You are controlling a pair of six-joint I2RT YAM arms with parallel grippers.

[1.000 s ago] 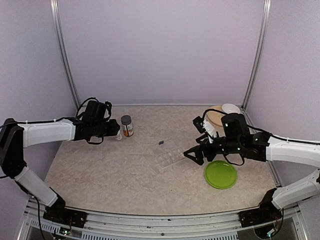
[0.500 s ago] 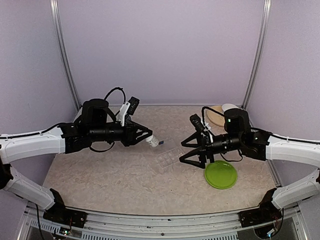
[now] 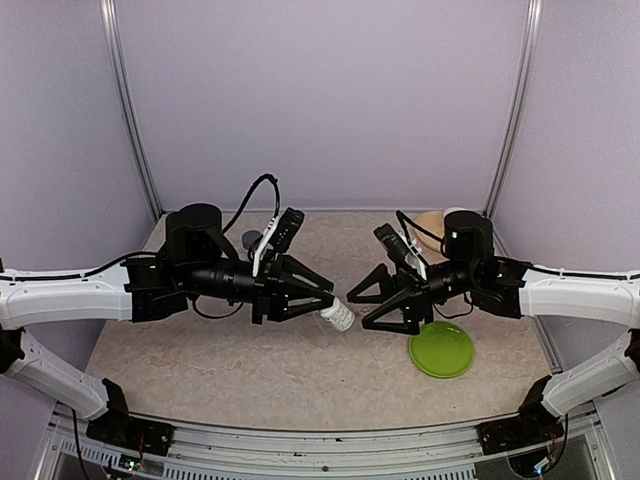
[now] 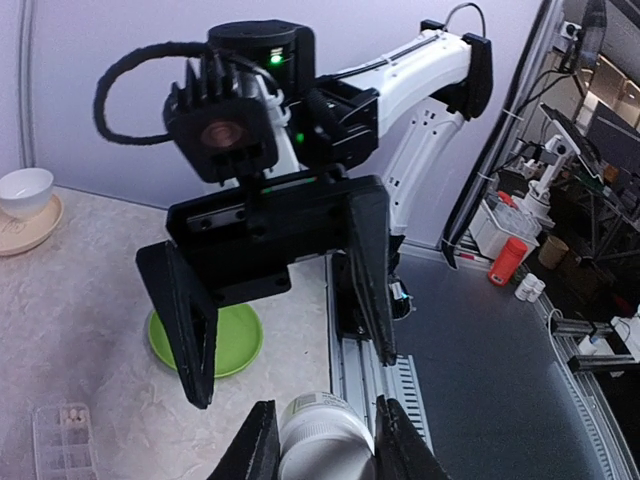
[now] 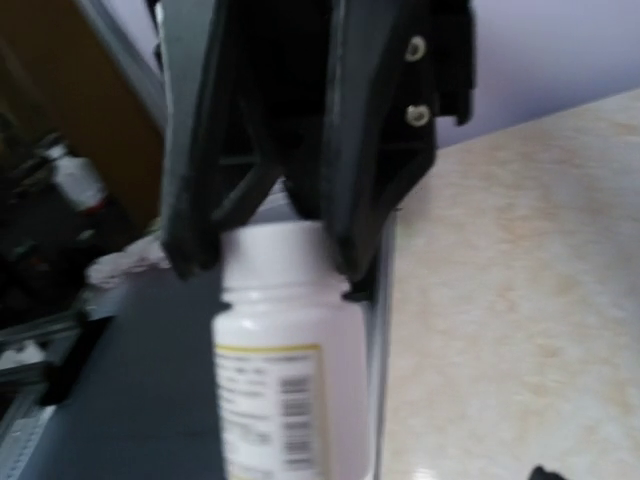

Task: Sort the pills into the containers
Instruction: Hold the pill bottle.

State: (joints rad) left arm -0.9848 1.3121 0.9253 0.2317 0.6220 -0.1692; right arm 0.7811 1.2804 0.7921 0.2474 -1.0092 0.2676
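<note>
Left gripper (image 3: 322,302) clamps one end of a white bottle (image 3: 337,317) and holds it out level above the middle of the table (image 3: 200,350). The rest of the bottle juts free toward the right gripper (image 3: 358,313). That gripper faces it just beside the free end, its fingers spread wide and touching nothing.

The right wrist view shows the label and barcode clear of the dark fingers. Whether the cap is on cannot be told.

The pill box (image 4: 60,440) lies flat on the table below and a little to the side of the meeting point. Pale specks, perhaps pills, sit in one compartment. In the top view the grippers hide the box. The green plate (image 3: 441,349) is near the right arm, and the bowl (image 4: 25,190) is well apart at the far edge.

The risk lies in the hand-off:
- With only one end pinched, an off-centre squeeze from the right could lever the bottle out of the left's hold.
- A dropped bottle would likely land on or near the box, shifting it or spilling what it holds.
- The fingertips of the two grippers are also close enough to clash.
</note>
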